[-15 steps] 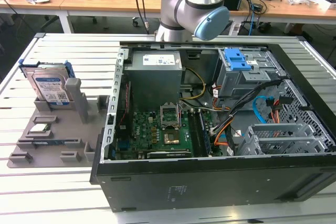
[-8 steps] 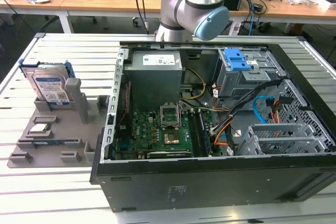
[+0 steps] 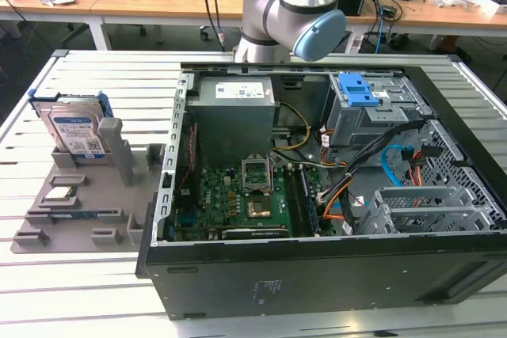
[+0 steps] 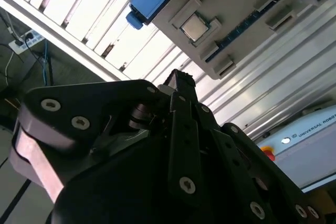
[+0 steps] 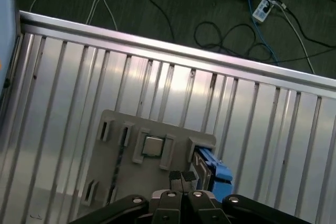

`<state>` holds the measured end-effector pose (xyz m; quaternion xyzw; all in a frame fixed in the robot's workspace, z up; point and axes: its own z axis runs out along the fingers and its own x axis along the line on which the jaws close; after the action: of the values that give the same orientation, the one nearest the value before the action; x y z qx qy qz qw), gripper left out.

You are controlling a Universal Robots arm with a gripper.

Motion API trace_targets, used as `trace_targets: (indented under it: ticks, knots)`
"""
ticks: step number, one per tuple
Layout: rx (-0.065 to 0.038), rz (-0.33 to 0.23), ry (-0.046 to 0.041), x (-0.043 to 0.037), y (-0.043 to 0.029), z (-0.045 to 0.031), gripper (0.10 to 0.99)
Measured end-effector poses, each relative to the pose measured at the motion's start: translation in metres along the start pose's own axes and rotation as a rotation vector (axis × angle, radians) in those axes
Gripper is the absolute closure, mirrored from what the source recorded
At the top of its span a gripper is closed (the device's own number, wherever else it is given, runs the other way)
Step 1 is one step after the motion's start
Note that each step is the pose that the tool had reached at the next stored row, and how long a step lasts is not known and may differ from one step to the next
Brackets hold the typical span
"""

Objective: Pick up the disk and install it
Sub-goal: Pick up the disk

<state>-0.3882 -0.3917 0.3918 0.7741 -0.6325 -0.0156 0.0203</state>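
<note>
Disk [image 3: 75, 128]: a silver hard drive in a blue bracket, standing on edge in a slot of the grey parts fixture [image 3: 111, 195]. It sits in the upper left of the exterior view, on the slatted table [image 3: 103, 69], well apart from the open computer case [image 3: 317, 282]. A small square chip [image 3: 59, 193] lies on the same fixture, toward the lower left.

In the first wrist view my gripper [image 5: 182, 179] hangs above the fixture, fingertips pressed together with nothing between them. The arm [image 3: 293, 5] stands at the top centre of the exterior view, behind the case.

My worry is that jaws this closed would land on the bracket's upper edge instead of straddling it. That could tip the drive out of its slot. A badly aimed approach could also strike the chip. Inside the case, loose cables [image 3: 380, 144] run close to the metal drive cage [image 3: 432, 207] at lower right and could snag the drive.
</note>
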Motion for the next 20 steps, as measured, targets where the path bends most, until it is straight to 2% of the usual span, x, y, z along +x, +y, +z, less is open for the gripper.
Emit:
trace_targets:
  ticks: [8, 14, 16, 20]
  knots:
    - [-0.001, 0.111, 0.0000, 0.0000, 0.0000, 0.0004, 0.980]
    - [-0.003, 0.225, 0.0041, 0.0000, -0.0001, 0.0010, 0.980]
    - [-0.003, 0.243, 0.0042, 0.0000, 0.0000, 0.0011, 0.980]
    - [-0.004, 0.245, 0.0041, 0.0000, 0.0000, 0.0011, 0.980]
